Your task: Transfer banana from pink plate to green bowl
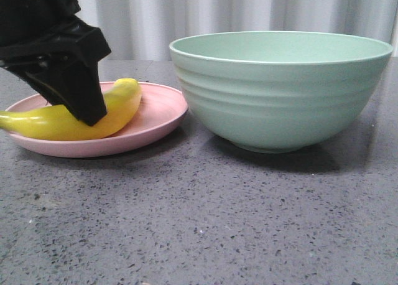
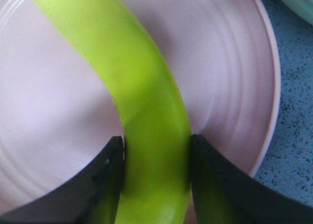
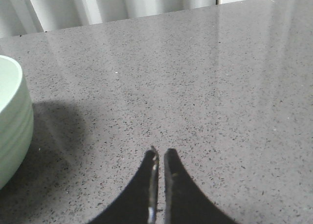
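Observation:
The yellow banana lies on the pink plate at the left of the table. My left gripper reaches down onto it from above. In the left wrist view my left gripper has both black fingers pressed against the banana's sides, over the pink plate. The banana still rests on the plate. The green bowl stands right of the plate, empty as far as I see. My right gripper is shut and empty above bare table, with the green bowl's side beside it.
The grey speckled tabletop stretches in front of plate and bowl. A pale curtain hangs behind the table. The bowl's rim stands well higher than the plate's rim.

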